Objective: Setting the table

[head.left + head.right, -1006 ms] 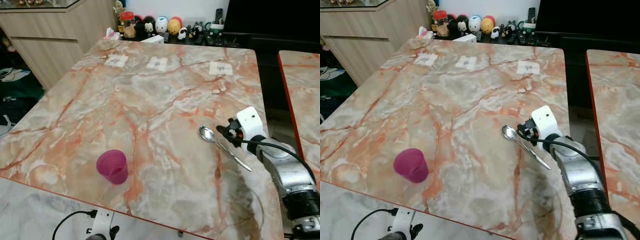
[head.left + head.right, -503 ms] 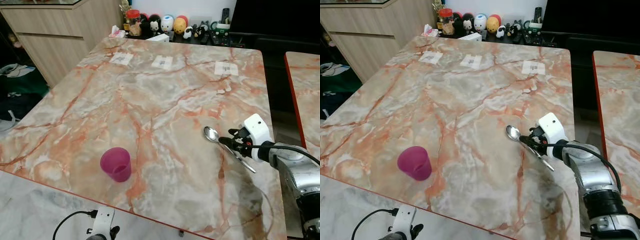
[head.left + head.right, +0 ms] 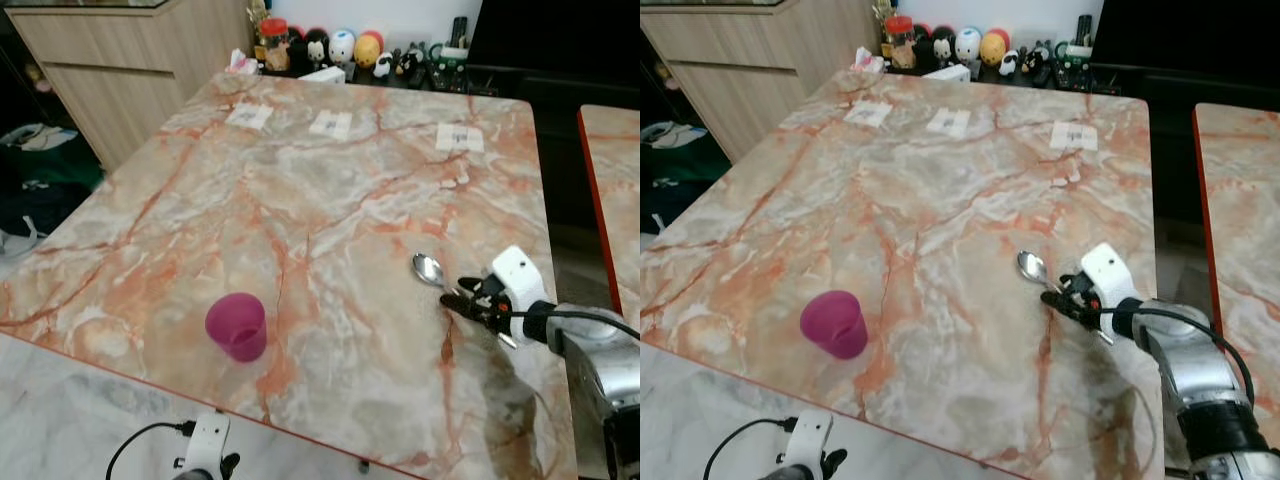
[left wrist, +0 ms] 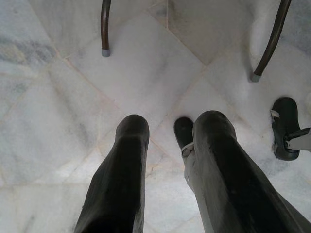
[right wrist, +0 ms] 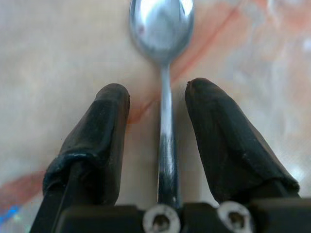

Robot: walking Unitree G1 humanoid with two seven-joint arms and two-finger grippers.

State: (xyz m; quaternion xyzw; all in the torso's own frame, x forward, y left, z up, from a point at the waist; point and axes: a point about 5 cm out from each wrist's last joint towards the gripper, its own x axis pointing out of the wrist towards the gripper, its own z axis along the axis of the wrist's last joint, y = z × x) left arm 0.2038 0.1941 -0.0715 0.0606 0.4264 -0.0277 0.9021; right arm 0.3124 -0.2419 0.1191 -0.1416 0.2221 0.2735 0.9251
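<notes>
Right wrist view: spoon (image 5: pixel 163 87) lies flat on the bench (image 3: pixel 300 200), handle running between the right gripper (image 5: pixel 158 107) fingers, which stand apart astride it, not pinching. Likely lined up for a grasp. Pink cup (image 3: pixel 237 326) stands well apart. Left gripper (image 4: pixel 167 141) hangs idle, fingers parted.

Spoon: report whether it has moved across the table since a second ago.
No. The spoon lies at the same spot relative to the right-hand paper tag; only the camera shifted.
</notes>
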